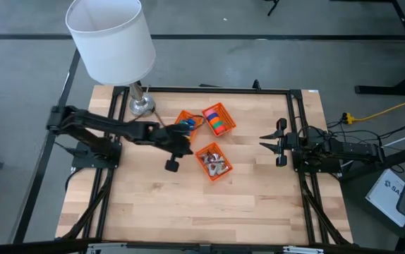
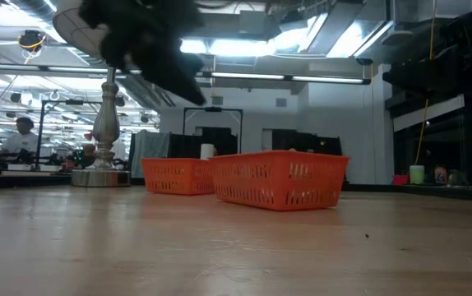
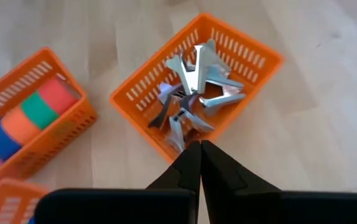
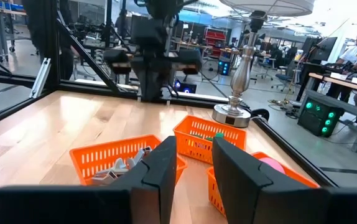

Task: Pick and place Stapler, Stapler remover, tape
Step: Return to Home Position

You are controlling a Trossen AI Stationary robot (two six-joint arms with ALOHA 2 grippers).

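Near half of the table [image 1: 188,212]: bare planks are showing from side to side, the widest open stretch on the surface. A black frame [image 1: 224,89] is running along the table's edges.

Mid-table: the near basket [image 3: 140,115], orange, is sitting close to centre and holding the staple removers [image 3: 197,87], a heap of grey metal pieces. The left gripper [image 3: 198,146] is hovering above the wood just beside this basket, on the side toward the left arm. It is pointing down at the basket, fingers pressed together with nothing between them. The left arm is reaching in from the left edge. The right gripper [image 1: 267,141] is waiting at the right edge, fingers spread and empty. It is aimed at the baskets and well apart from them, with bare wood lying between.

Farther back: the tape basket [image 1: 231,125] is holding the tape [image 1: 216,118], rolls packed in a row, pink, green, orange and blue. Just beside it, toward the left, a third basket [image 1: 181,115] is carrying blue pieces too small to identify.

Far left corner: a lamp [image 1: 111,35] with a white shade is standing on a metal foot, near the third basket.

Beyond the table: a large workroom is opening out under strip lights, with benches and a person [image 2: 22,131] sitting at the far left.
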